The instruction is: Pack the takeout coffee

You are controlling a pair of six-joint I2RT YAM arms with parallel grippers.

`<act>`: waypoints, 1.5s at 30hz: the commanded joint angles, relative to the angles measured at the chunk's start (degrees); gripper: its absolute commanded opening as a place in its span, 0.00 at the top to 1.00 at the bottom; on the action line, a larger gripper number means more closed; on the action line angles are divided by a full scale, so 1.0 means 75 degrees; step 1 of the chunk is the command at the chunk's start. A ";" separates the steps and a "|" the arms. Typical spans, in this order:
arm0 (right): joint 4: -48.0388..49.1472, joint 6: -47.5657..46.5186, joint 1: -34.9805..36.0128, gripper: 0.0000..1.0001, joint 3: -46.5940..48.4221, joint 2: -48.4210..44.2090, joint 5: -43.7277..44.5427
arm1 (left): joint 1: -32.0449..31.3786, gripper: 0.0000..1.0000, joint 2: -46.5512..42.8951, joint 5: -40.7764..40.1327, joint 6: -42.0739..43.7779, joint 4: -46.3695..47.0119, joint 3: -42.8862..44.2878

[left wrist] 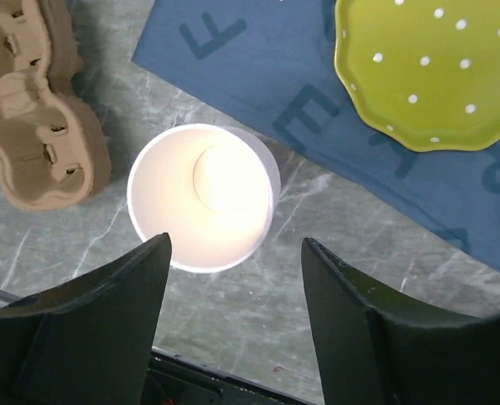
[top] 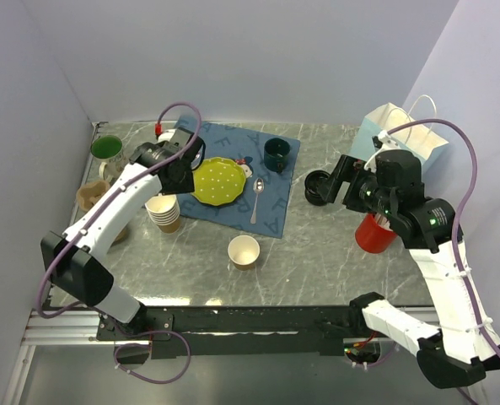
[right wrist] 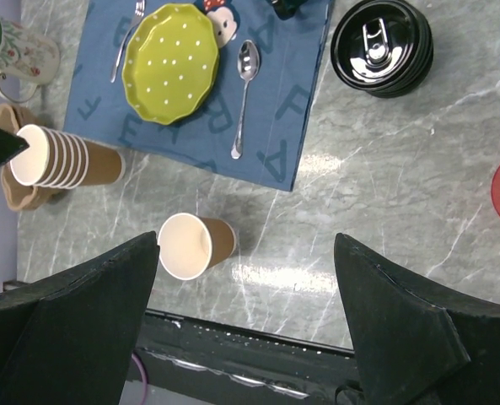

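The lidless kraft paper cup [top: 244, 251] is standing at 6 o'clock from the green plate [top: 216, 180], black lids [top: 317, 187] at 3 o'clock. Looking light and crushable, it is asking for a gentle mid-wall grip. The left gripper [left wrist: 234, 246] and right gripper [right wrist: 245, 240] are hanging open, empty.

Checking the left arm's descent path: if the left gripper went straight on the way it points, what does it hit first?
Most likely the stack of paper cups. The left gripper, jaws open, points down at the top cup's open mouth, just ahead of the fingertips. Depth is unclear from the wrist view.
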 commanded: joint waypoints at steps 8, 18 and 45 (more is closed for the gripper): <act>0.0294 -0.0180 -0.0047 0.08 0.0355 0.0292 -0.0213 | 0.0382 0.35 0.0180 0.0843 0.0678 0.1479 -0.1320; 0.0317 -0.0180 -0.0035 0.08 0.0437 0.0410 -0.0249 | 0.0558 0.57 0.0579 0.0458 0.0526 0.1013 -0.1800; 0.0072 -0.0308 -0.0058 0.09 0.0449 0.0936 -0.0378 | 0.0816 0.20 -0.0158 0.0081 0.0221 -0.0196 0.0060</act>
